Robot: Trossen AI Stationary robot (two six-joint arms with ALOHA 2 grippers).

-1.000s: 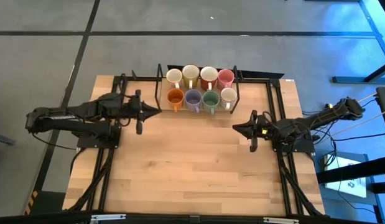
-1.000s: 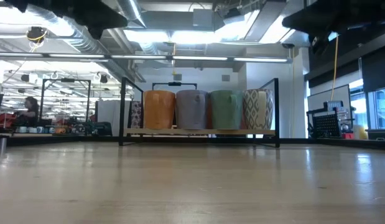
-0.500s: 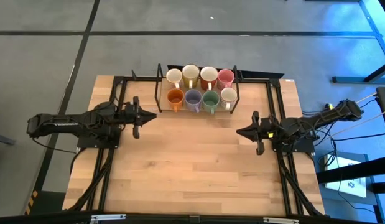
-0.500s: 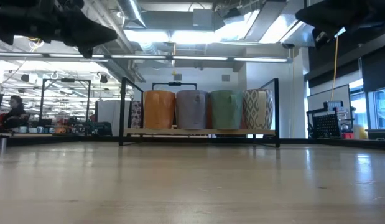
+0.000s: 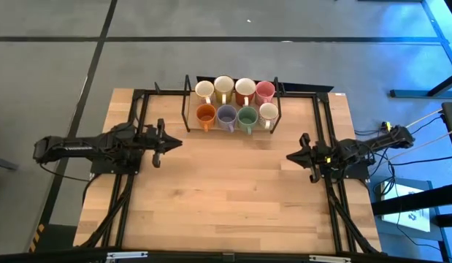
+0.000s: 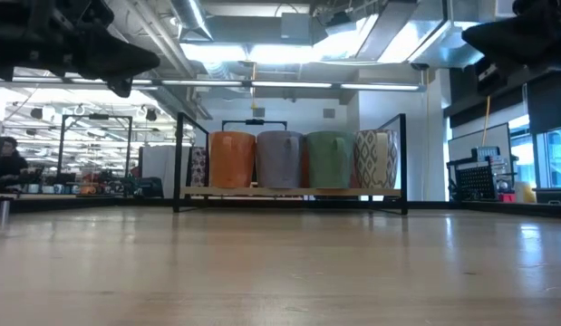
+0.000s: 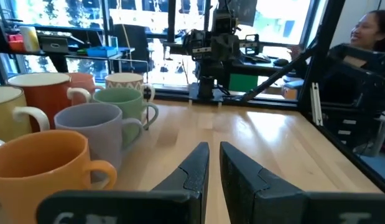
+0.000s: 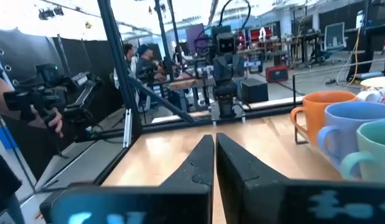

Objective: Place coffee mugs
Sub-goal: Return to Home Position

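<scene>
Both arms are drawing back from the mugs (image 5: pixel 235 104), all sitting in the rack (image 5: pixel 188 102) at the table's (image 5: pixel 226 197) far edge. Left gripper (image 5: pixel 179 138) and right gripper (image 5: pixel 290 155) are carrying nothing, fingers nearly closed; a stray swing risks clipping the rack.

Black wire rack (image 5: pixel 187 102), pale blond wood table (image 5: pixel 233 197). Along the rack's front row I'm reading orange mug (image 5: pixel 206 114), lavender mug (image 5: pixel 226 115), green mug (image 5: pixel 247 116), then a cream mug (image 6: pixel 377 159) with a grey diamond pattern. In the rack's back row, three mugs white inside (image 5: pixel 204 89), one of them a terracotta-sided mug (image 7: pixel 43 93), then the pink mug (image 5: pixel 265 90). My left gripper (image 7: pixel 214 148) is black, and my right gripper (image 8: pixel 214 138) too.
</scene>
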